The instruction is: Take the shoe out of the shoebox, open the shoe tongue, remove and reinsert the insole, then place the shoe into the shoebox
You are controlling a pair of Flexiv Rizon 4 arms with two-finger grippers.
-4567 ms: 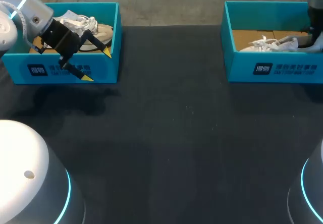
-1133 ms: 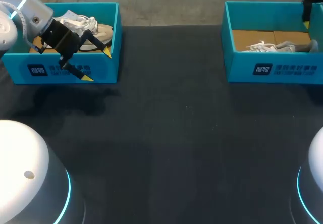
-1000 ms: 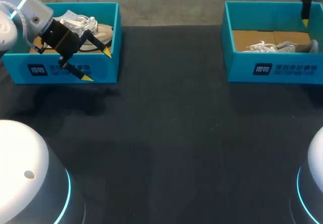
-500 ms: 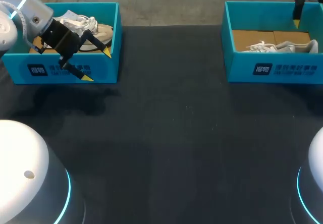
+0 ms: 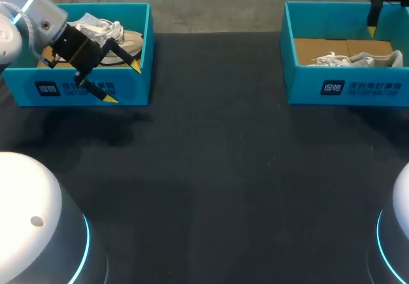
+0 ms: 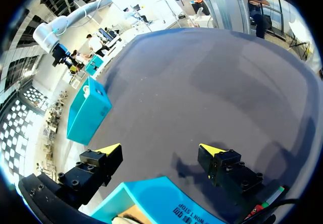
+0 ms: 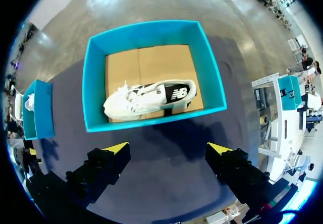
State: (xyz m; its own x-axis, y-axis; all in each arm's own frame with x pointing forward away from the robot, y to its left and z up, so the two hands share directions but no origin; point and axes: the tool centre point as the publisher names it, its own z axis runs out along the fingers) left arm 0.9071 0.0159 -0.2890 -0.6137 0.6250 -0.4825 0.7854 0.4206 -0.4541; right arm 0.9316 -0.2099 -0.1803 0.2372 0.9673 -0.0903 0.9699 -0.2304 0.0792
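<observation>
Currently the white lace-up shoe [image 5: 348,59] lies, seemingly upright, inside the teal cardboard shoebox [image 5: 345,89] at the upper right of the frame. The right tool [image 7: 167,148] hovers above it, fingers wide apart and empty. The left tool [image 5: 123,82], also wide and empty, hangs over the front wall of a second teal shoebox [image 5: 83,89] at upper left, which holds another white shoe [image 5: 115,34], on the black worktop [image 5: 211,169].

Robotics lab: black-topped table [image 5: 217,169] between two robot arms [image 5: 38,16]

White shoe [image 7: 149,99] — lying inside the open teal shoebox [image 7: 151,34].
</observation>
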